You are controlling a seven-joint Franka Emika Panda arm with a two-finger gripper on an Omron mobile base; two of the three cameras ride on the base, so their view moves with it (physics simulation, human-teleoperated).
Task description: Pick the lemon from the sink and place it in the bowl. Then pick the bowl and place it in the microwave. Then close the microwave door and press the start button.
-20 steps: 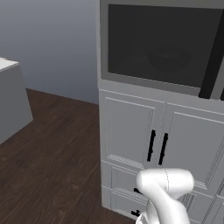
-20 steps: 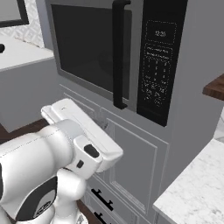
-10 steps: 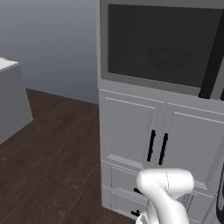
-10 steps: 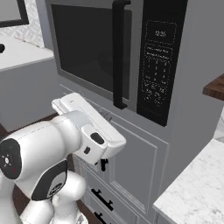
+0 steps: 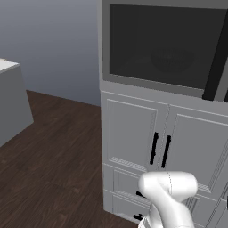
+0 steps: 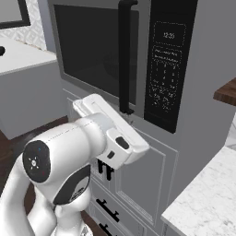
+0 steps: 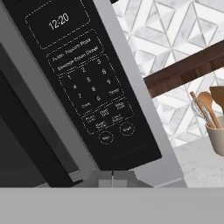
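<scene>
Tech 1: Left base view first; since the earlier frame the arm's elbow has shifted slightly, nothing else; the microwave door (image 5: pixel 167 44) is shut, and the bowl (image 5: pixel 171 58) reads faintly behind the glass, so loading looks complete; the lemon cannot be made out.

Tech 2: Right base view; the forearm has swung upward toward the microwave (image 6: pixel 138 69); the door handle (image 6: pixel 124 55) stands just beside the control panel (image 6: pixel 168 69), an edge to avoid.

Tech 1: Hand view; the panel's round lower buttons (image 7: pixel 116 133) lie ahead, unobstructed; judged remaining step: press start; the utensil crock (image 7: pixel 216 131) sits well apart; the gripper's jaws are fully closed, holding nothing.
</scene>
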